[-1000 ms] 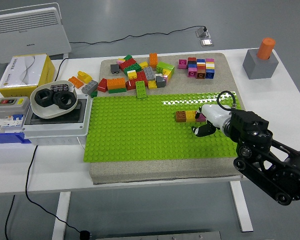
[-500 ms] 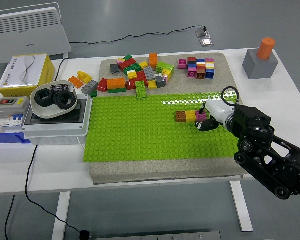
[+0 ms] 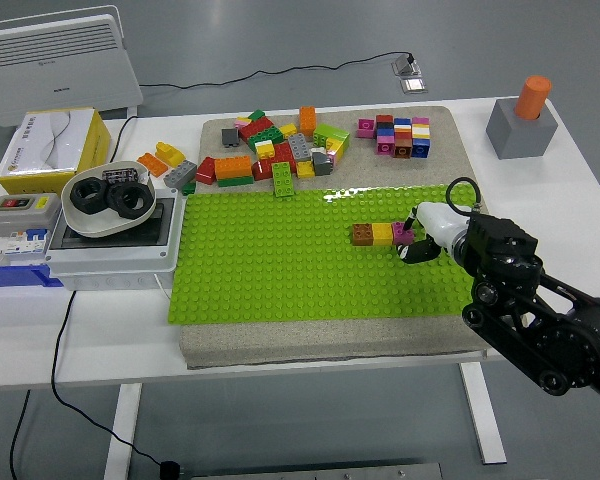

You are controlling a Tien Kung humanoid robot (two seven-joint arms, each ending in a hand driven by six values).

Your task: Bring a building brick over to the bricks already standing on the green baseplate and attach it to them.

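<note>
On the green baseplate [image 3: 280, 270] stands a short row of bricks: a brown brick [image 3: 362, 234], a yellow brick [image 3: 382, 233] and a magenta brick [image 3: 403, 233] at its right end. My right hand [image 3: 416, 236] comes in from the lower right and sits at the row's right end. Its fingers [image 3: 414, 251] curl around the magenta brick, which rests on the plate against the yellow one. The loose brick pile [image 3: 275, 150] lies behind the plate. My left arm is out of view.
A block of small mixed bricks [image 3: 395, 135] lies at the back right of the mat. A grey box with an orange cylinder [image 3: 521, 125] stands far right. A white box holding a bowl of black rings [image 3: 108, 200], a yellow carton [image 3: 55, 150] and a switch box [image 3: 20, 212] stand left.
My right hand has shifted slightly right at the row's end. The magenta brick, partly covered before, now shows in line with the yellow brick.
</note>
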